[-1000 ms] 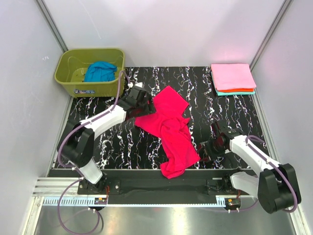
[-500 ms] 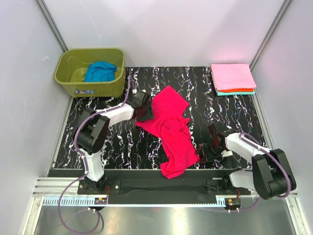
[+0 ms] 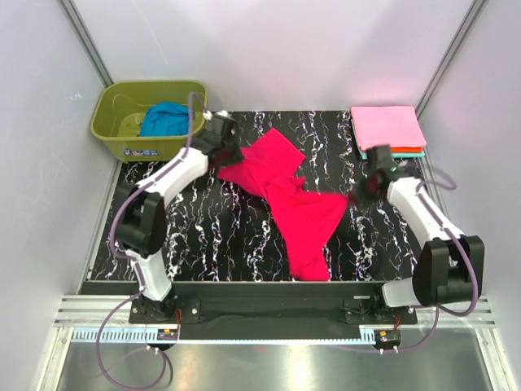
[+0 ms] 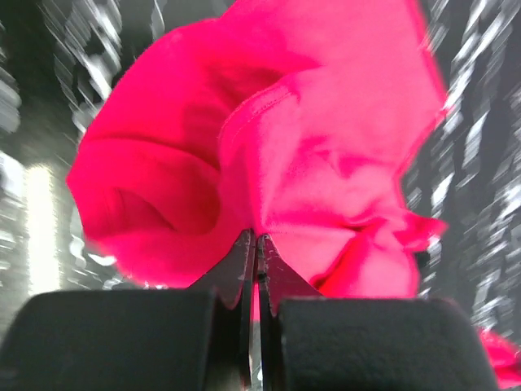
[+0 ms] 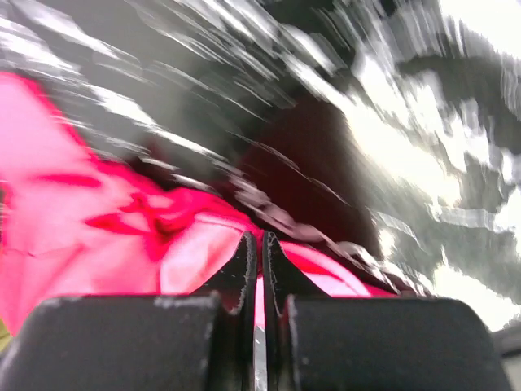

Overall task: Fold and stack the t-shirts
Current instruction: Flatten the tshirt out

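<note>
Crimson-red cloth stretches across the black marbled table (image 3: 195, 240) in the top view. There we see the crimson-red t-shirt (image 3: 289, 199) lying crumpled between the two arms, its lower end trailing toward the near edge. The left gripper (image 3: 221, 155) pinches the shirt's far-left corner just beside the olive-green tub (image 3: 122, 147), which holds the blue t-shirt (image 3: 165, 120). The right gripper (image 3: 358, 194) grips the shirt's right corner. In the table's far right corner sits a folded stack, with the light pink t-shirt (image 3: 387, 126) on top, the orange t-shirt (image 3: 409, 150) under it and the teal t-shirt (image 3: 370, 155) at the bottom.

In the left wrist view, we find the left gripper (image 4: 256, 244) closed to a sliver, with a fold of the crimson-red t-shirt (image 4: 326, 147) clamped between its fingertips and bunched above them.

The right wrist view is blurred. Even so, we make out the right gripper (image 5: 259, 240) pressed almost together on an edge of the crimson-red t-shirt (image 5: 98, 220), which spreads to the left.
</note>
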`<action>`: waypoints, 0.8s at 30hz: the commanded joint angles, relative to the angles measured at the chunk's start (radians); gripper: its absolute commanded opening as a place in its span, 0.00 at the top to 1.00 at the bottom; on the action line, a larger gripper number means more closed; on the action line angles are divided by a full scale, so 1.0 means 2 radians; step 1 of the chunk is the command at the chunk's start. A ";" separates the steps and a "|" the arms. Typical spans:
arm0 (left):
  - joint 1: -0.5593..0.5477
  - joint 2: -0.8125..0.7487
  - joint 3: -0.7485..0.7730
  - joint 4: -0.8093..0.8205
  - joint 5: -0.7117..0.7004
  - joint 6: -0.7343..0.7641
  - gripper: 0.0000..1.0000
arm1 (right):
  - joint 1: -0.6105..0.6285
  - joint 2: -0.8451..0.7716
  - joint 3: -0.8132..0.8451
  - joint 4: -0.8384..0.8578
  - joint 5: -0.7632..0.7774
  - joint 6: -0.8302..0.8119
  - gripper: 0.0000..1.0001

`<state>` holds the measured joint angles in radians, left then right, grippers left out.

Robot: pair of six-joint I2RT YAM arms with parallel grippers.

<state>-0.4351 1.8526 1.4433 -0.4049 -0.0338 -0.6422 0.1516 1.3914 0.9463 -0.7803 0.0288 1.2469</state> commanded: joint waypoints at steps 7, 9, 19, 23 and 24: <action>0.023 -0.154 0.003 -0.047 0.009 0.013 1.00 | -0.060 0.000 0.228 -0.147 0.145 -0.297 1.00; 0.008 -0.205 -0.046 -0.047 0.012 0.008 1.00 | -0.061 -0.012 0.216 -0.167 0.140 -0.312 1.00; -0.066 -0.353 -0.398 -0.049 -0.028 -0.049 1.00 | -0.061 -0.082 0.014 -0.137 0.042 -0.282 1.00; -0.066 -0.376 -0.429 -0.051 -0.024 -0.065 0.91 | -0.062 -0.091 -0.011 -0.121 0.058 -0.274 1.00; -0.066 -0.376 -0.432 -0.051 -0.021 -0.065 0.80 | -0.062 -0.090 -0.013 -0.121 0.057 -0.272 1.00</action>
<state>-0.5682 1.1492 0.5655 -0.5602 -0.0605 -0.7368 0.0288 1.2404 0.9234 -1.0527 0.1379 0.6842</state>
